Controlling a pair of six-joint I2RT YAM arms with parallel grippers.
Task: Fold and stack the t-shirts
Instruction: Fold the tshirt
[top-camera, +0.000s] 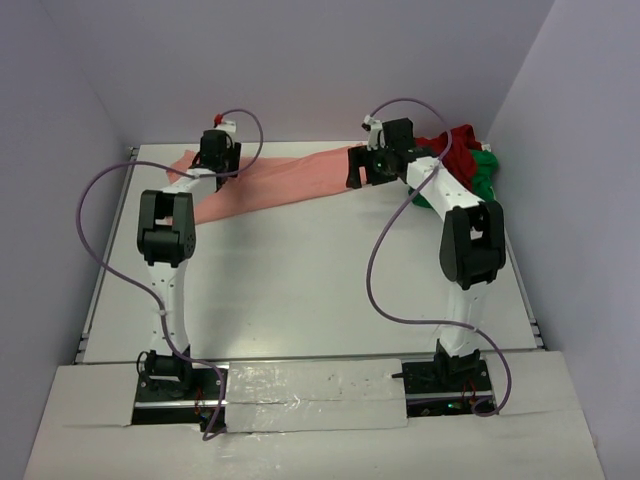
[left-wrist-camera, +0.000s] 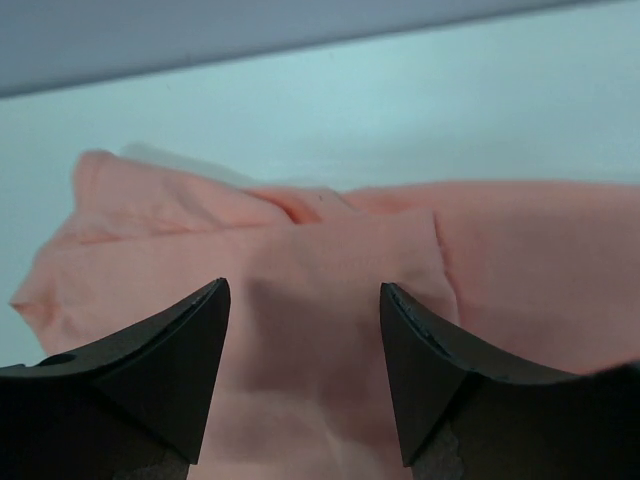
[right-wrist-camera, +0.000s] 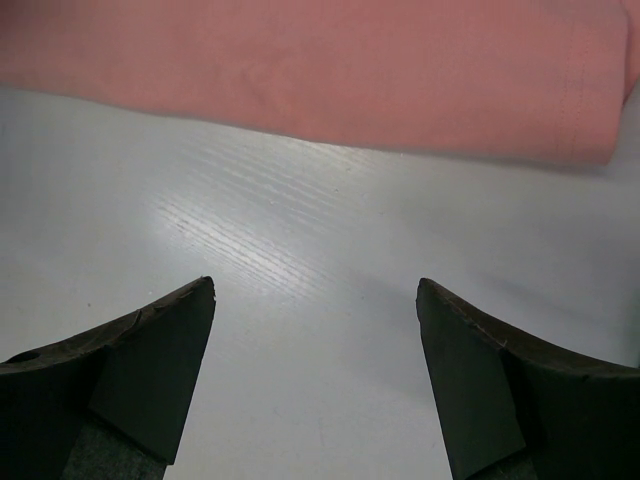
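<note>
Salmon-pink t-shirt (top-camera: 290, 185) lies stretched — left gripper (left-wrist-camera: 300, 300) over it.

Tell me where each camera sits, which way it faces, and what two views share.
Top external: above and behind the bases, looking down on the table and both arms.
Left wrist: on the left arm, looking past the open left gripper at the salmon-pink t-shirt.
Right wrist: on the right arm, looking past the open right gripper at bare table and the shirt's edge.
Shared: all three show the salmon-pink t-shirt.
</note>
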